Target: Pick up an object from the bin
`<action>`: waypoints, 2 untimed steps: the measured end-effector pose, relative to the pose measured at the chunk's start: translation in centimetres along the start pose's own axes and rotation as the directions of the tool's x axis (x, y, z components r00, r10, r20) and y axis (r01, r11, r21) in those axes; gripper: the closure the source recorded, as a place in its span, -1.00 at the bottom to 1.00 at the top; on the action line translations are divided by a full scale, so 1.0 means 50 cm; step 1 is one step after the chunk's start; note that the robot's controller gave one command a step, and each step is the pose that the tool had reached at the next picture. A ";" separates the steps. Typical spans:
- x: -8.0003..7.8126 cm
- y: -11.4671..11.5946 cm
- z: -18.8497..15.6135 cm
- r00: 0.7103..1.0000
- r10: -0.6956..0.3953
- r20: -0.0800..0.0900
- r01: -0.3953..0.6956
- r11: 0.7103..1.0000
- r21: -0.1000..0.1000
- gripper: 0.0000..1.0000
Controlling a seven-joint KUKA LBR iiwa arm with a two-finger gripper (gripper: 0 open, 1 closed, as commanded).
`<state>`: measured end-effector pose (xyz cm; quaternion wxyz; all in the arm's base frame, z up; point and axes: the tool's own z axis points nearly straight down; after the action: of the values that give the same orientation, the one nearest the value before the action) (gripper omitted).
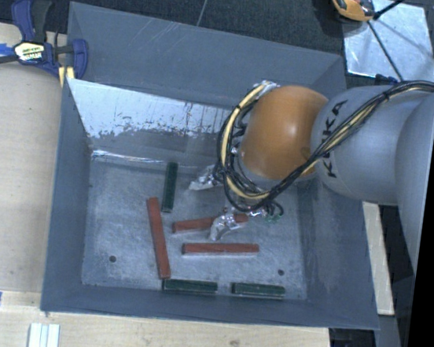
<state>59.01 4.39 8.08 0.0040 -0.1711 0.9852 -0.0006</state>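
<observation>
Short red-brown stick [191, 226] is the thing nearest to the pincer [226, 224]. It lies about in the middle of the floor of the bin [69, 213], a little slanted, and its right end reaches under the metal tip of the pincer. From my screen I cannot tell if the pincer is spread or pressed together, and I do not see the stick pinched in it.

I go now from the near wall to the far one. Along the near wall lie the left green stick [189, 286] and the right green stick [258, 291], end to end with a small gap between them. Behind them the second red-brown stick [221, 248] lies almost level, just beside the short one, with a thin strip of floor between the two. On the left the long red-brown stick [158, 236] runs diagonally. Its lower end comes right up to the left green stick, and its middle passes near the left end of the short one. Further back the third green stick [169, 185] points to the far wall, its near end close to the upper end of the long stick. The orange cover [282, 134] on the wrist and the grey arm [380, 142] hide the right back part of the floor.
</observation>
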 end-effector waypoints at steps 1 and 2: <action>-0.002 0.000 -0.010 1.000 -0.002 0.006 0.002 1.000 0.000 1.00; -0.002 -0.001 -0.010 1.000 -0.003 0.006 0.003 1.000 0.000 1.00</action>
<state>59.08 4.39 8.60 0.0068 -0.1723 0.9850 0.0000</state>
